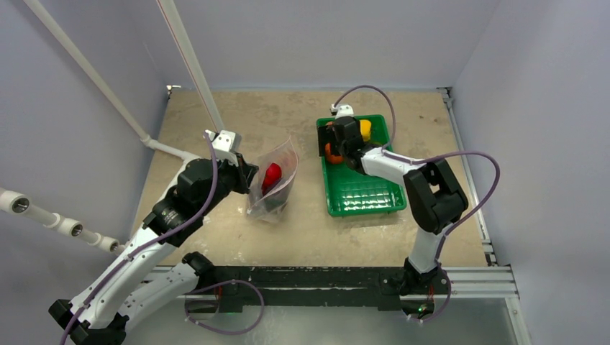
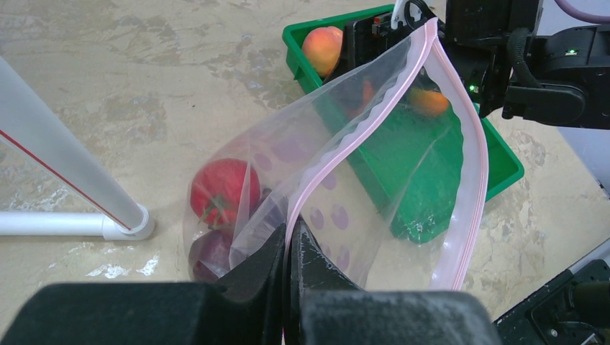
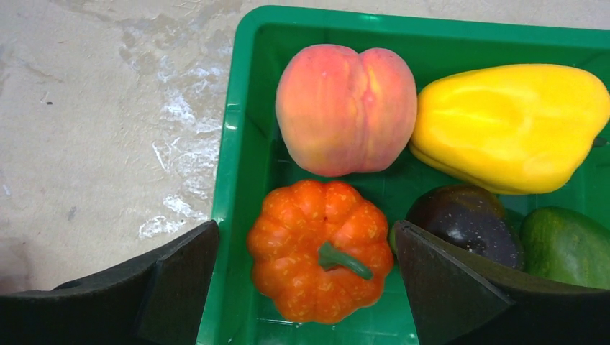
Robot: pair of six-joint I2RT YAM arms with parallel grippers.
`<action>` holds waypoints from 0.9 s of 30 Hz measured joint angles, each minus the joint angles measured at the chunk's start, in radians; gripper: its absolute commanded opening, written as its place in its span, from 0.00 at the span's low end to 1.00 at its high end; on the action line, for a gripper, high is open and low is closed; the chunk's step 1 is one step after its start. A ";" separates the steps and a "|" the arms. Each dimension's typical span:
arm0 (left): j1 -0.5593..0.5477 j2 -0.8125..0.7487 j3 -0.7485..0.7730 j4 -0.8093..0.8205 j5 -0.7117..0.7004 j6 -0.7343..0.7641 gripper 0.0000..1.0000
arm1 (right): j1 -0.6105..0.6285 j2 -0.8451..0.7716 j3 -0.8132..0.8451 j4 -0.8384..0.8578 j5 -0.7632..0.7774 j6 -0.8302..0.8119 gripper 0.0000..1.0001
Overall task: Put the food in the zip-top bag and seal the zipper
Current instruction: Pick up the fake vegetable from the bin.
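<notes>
Our left gripper (image 2: pixel 290 241) is clamped on the zipper (image 2: pixel 360 133) of the zip-top bag (image 2: pixel 338 208), whose mouth is open, with a red tomato (image 2: pixel 219 190) inside. At 3 o'clock from the bag we find the green tray (image 1: pixel 363 201). Our right gripper (image 3: pixel 303 230) is spread apart astride the orange pumpkin (image 3: pixel 316 251). The peach (image 3: pixel 345 108) lies at the pumpkin's 12 o'clock, the yellow pepper (image 3: pixel 511 126) at 2 o'clock.

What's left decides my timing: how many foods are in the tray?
5: peach in the tray corner, yellow pepper beside it, pumpkin, purple fruit and a green one in a second row. More may be hidden.
</notes>
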 measured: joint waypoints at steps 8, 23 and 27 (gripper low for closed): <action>0.000 0.000 0.000 0.000 0.000 0.000 0.00 | -0.039 -0.037 -0.041 0.009 -0.020 0.006 0.93; 0.000 0.001 0.000 0.000 0.000 0.000 0.00 | -0.043 -0.015 -0.057 0.035 -0.035 0.017 0.93; 0.000 0.001 0.000 0.000 0.000 0.000 0.00 | -0.036 0.022 -0.057 0.035 -0.021 0.022 0.93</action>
